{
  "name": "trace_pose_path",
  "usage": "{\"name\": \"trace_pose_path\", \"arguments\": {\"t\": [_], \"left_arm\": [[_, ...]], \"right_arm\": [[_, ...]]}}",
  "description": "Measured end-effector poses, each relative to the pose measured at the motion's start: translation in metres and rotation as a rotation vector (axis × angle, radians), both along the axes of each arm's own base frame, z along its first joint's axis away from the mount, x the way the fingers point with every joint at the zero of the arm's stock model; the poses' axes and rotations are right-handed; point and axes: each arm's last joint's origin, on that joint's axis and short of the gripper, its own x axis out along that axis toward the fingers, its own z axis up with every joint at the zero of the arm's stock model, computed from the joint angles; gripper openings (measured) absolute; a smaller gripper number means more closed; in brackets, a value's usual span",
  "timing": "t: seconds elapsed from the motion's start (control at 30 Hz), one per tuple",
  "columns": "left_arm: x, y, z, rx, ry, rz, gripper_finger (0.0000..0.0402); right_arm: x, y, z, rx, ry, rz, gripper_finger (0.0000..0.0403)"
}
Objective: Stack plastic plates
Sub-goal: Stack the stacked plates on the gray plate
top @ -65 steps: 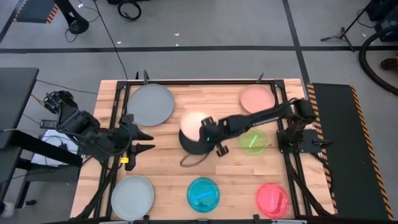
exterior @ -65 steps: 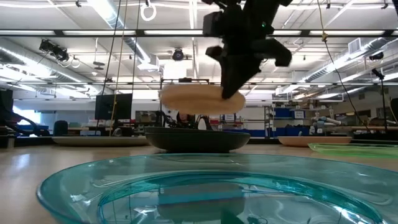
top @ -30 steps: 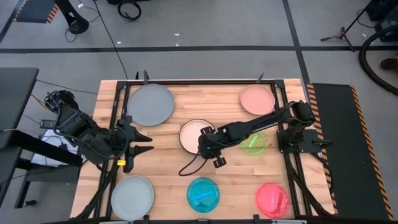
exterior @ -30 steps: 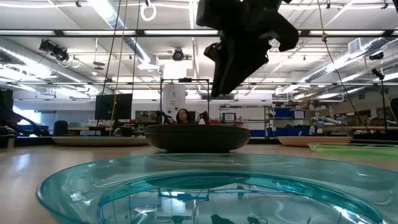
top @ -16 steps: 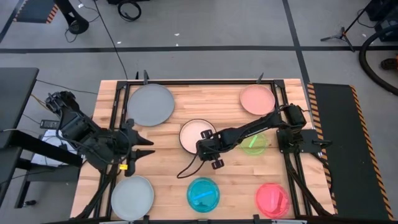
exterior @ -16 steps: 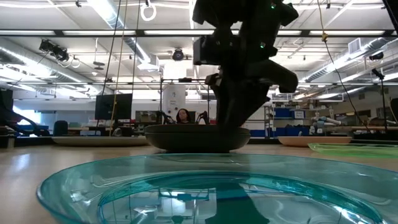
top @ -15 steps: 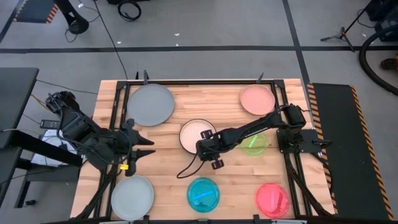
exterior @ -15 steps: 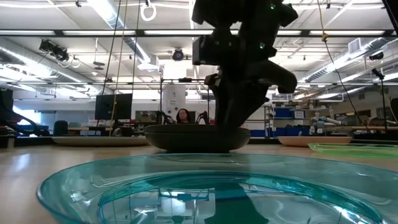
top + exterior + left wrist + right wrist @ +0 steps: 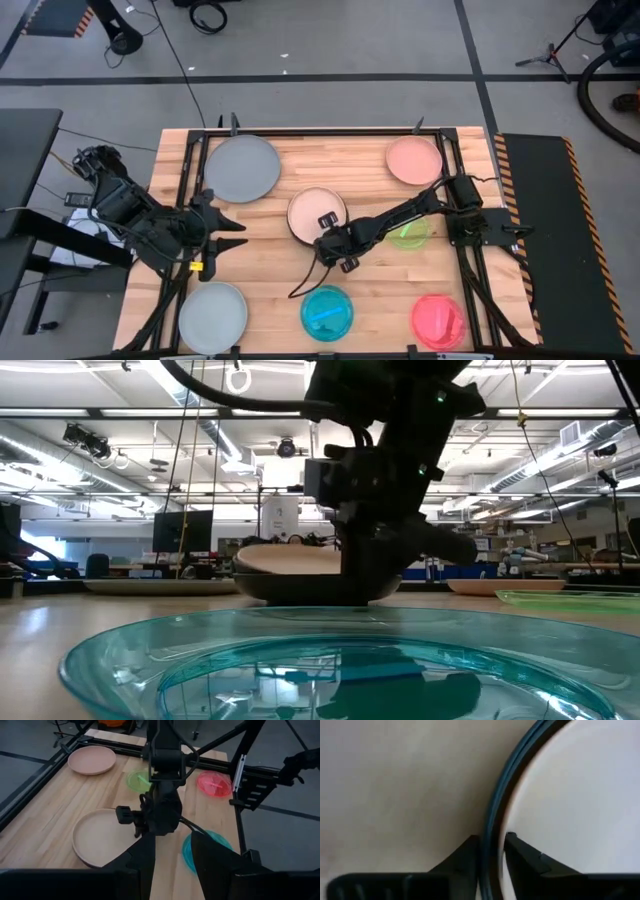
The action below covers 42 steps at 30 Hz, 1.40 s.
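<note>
A cream plate (image 9: 315, 210) lies inside a dark teal plate (image 9: 491, 810) at the table's middle. In the low view the cream plate (image 9: 285, 558) stands above the dark plate's rim (image 9: 290, 588). My right gripper (image 9: 332, 241) is down at this stack's near right rim and shut on it. My left gripper (image 9: 238, 231) waits open, left of the stack, and its wrist view looks at the right arm. Six more plates lie flat on the wood: two grey (image 9: 242, 168) (image 9: 213, 317), salmon (image 9: 414, 160), green (image 9: 408, 230), cyan (image 9: 327, 311) and red-pink (image 9: 439, 320). My right gripper (image 9: 493, 838) pinches the stack's near right rim (image 9: 490, 827) from above, pointing down. One finger (image 9: 470, 852) is outside the teal rim. The other finger (image 9: 520, 852) is inside, over the cream plate (image 9: 560, 795). The dark plate's base rests on the table.
The black frame rails (image 9: 192, 180) run along the table's left, far and right edges. A cable (image 9: 305, 280) trails from the right wrist across the wood toward the cyan plate. Bare wood (image 9: 265, 275) lies between the stack and the near grey plate.
My right gripper has come down from above the stack and moved a little toward the near side, onto the stack's near right rim. In the low view the cream plate was hidden inside the dark plate and now shows above its rim.
</note>
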Motion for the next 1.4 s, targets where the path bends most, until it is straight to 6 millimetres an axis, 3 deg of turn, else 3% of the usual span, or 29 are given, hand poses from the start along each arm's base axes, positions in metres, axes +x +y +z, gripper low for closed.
{"name": "trace_pose_path", "arguments": {"t": [0.13, 0.2, 0.3, 0.4, 0.53, 0.73, 0.93, 1.13, 1.27, 1.4], "left_arm": [[-0.001, 0.001, 0.000, 0.010, 0.006, -0.002, 0.0133], [-0.002, 0.002, -0.001, 0.015, 0.013, 0.000, 0.0133], [-0.003, 0.004, -0.004, 0.038, 0.042, 0.008, 0.0133], [0.001, 0.006, -0.009, 0.094, 0.079, 0.031, 0.0133], [0.021, 0.001, -0.018, 0.233, 0.132, 0.006, 0.0133], [0.068, -0.009, -0.042, 0.397, 0.237, -0.082, 0.0155], [0.105, 0.010, -0.063, 0.293, 0.367, -0.142, 0.0232], [0.126, 0.026, -0.054, 0.305, 0.241, -0.182, 0.0309], [0.133, 0.036, -0.050, 0.359, 0.200, -0.191, 0.0318], [0.145, 0.041, -0.060, 0.363, 0.238, -0.225, 0.0318]], "right_arm": [[0.000, 0.000, 0.006, -0.030, -0.017, -0.015, 0.0033], [-0.002, 0.003, 0.015, -0.032, -0.004, -0.012, 0.0031], [-0.007, 0.008, 0.043, -0.018, 0.018, 0.008, 0.0031], [-0.013, 0.013, 0.085, 0.096, -0.009, 0.038, 0.0031], [-0.023, 0.009, 0.134, 0.378, -0.082, -0.005, 0.0031], [-0.037, -0.010, 0.172, 0.643, -0.144, -0.158, 0.0031], [-0.044, -0.019, 0.192, 0.715, -0.232, -0.224, 0.0031], [-0.046, -0.019, 0.199, 0.748, -0.257, -0.207, 0.0031], [-0.046, -0.019, 0.199, 0.747, -0.254, -0.188, 0.0031], [-0.046, -0.019, 0.199, 0.742, -0.257, -0.181, 0.0031]]}}
